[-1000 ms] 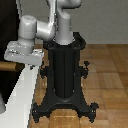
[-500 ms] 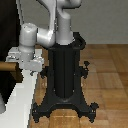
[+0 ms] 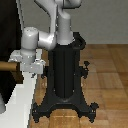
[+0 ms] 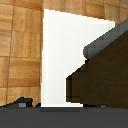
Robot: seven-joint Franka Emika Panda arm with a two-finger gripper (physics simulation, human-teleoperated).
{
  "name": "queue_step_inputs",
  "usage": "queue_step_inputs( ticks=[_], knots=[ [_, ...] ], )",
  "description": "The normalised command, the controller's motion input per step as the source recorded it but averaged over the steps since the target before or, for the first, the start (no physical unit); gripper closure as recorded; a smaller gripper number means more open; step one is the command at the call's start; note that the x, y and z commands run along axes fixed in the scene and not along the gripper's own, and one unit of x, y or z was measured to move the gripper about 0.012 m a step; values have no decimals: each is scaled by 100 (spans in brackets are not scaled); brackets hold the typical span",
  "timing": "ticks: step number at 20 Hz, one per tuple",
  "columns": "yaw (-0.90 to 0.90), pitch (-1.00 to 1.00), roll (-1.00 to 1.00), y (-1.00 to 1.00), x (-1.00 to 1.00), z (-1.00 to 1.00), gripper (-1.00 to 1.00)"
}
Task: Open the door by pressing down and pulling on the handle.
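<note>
The door (image 3: 6, 82) is a dark panel at the exterior view's left edge, set in a white frame (image 3: 22, 102). Its tan handle (image 3: 6, 65) sticks out sideways at about wrist height. My gripper (image 3: 31, 67) hangs from the grey-white arm just beside the handle's free end, low against the frame; its fingers are too small and blurred to read. In the wrist view the dark brown handle (image 4: 102, 75) and the white frame (image 4: 60, 55) fill the middle and right. A grey bar crosses above the handle. A dark band of the gripper shows along the bottom.
The black robot pedestal (image 3: 65, 75) with its spread feet stands right beside the door frame on the wooden floor (image 3: 107, 75). The arm's upper links (image 3: 62, 20) rise over it.
The wrist and gripper have sunk a little lower, beside the handle's end. The door and handle look unmoved.
</note>
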Motion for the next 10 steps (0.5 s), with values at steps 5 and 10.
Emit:
queue_step_inputs(
  ticks=[5,10],
  knots=[
    [0,0,0,40,0,0,-100],
    [0,0,0,100,0,0,-100]
  ],
)
